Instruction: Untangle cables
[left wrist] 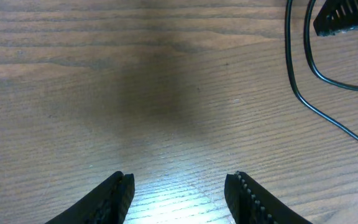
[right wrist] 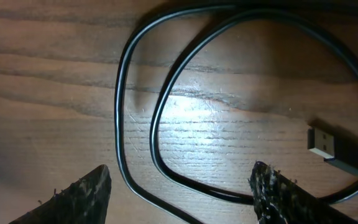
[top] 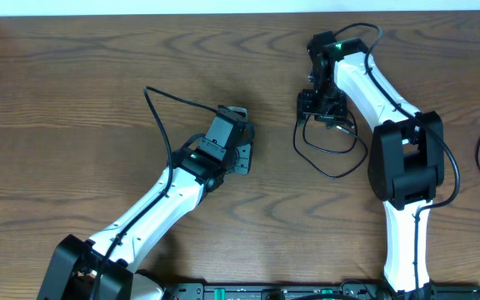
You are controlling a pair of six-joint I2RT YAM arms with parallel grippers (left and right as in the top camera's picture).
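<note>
Right gripper [right wrist: 182,180]: jaws wide, gripping nothing. Two strands of the black cable [right wrist: 119,106] cross the gap beneath them, lying on the wooden table [right wrist: 42,93], with its USB plug [right wrist: 322,142] at the frame's right. Left gripper [left wrist: 179,183]: jaws moderately apart and empty, with a cable loop in the upper right corner.

Left gripper [left wrist: 182,186] jaws apart above wooden table [left wrist: 104,74], black cable [left wrist: 288,56] curving at upper right
</note>
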